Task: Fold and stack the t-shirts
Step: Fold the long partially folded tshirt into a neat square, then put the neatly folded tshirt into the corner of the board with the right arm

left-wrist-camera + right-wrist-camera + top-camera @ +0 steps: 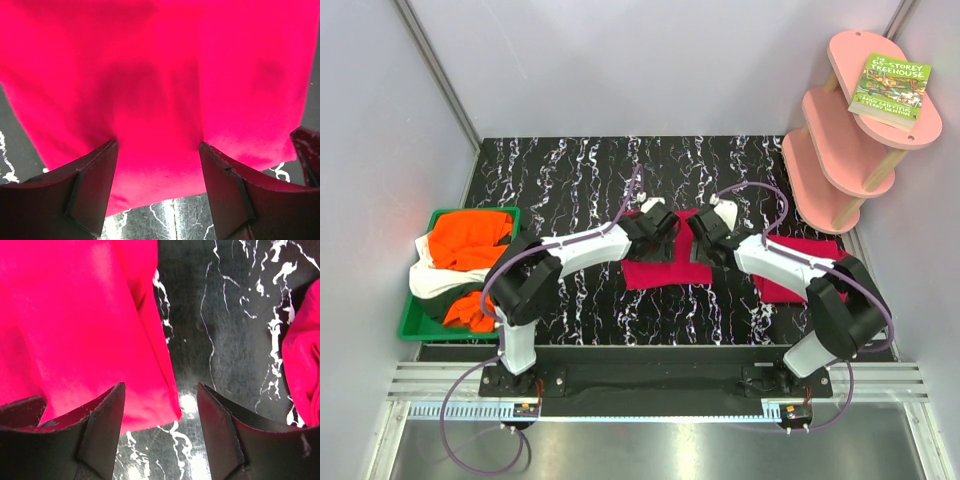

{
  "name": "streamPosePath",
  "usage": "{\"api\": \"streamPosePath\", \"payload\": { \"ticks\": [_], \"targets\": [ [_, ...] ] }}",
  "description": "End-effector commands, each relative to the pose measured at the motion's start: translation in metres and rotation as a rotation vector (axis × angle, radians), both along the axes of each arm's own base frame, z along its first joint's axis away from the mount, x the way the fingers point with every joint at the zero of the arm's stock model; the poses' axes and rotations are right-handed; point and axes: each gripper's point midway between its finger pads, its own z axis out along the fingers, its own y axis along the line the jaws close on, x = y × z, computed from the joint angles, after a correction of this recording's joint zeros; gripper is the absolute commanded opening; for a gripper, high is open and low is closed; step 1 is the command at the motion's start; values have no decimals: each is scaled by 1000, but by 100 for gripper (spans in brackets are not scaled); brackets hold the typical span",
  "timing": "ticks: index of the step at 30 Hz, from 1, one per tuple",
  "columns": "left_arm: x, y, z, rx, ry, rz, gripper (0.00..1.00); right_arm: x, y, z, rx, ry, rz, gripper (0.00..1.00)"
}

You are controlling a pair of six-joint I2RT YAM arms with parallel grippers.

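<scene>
Blunt black left fingers (95, 185) and right fingers (100, 425) gape empty over a smooth crimson t-shirt (160, 75) on the white-veined black desk (235, 330).

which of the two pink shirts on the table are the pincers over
The middle shirt, under the left pincer with its edge under the right pincer. The other shirt lies off to the right, no pincer above it.
</scene>
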Motion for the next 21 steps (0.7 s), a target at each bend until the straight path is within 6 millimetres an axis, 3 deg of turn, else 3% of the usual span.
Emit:
{"api": "streamPosePath", "payload": {
  "ticks": [1, 4, 7, 14, 21],
  "targets": [
    [11, 7, 18, 7, -62, 68, 71, 28, 8, 20, 57, -67, -19, 67],
    [8, 15, 14, 23, -61, 79, 72, 35, 5, 15, 68, -59, -29, 68],
    [5, 22, -3, 53, -12, 80, 71, 40, 4, 3, 83, -25, -33, 68],
    [-16, 29, -48, 96, 116, 84, 68, 34, 14, -28, 128, 59, -25, 68],
    [-28, 36, -72, 129, 177, 82, 67, 32, 11, -45, 109, 87, -26, 69]
  ]
}}
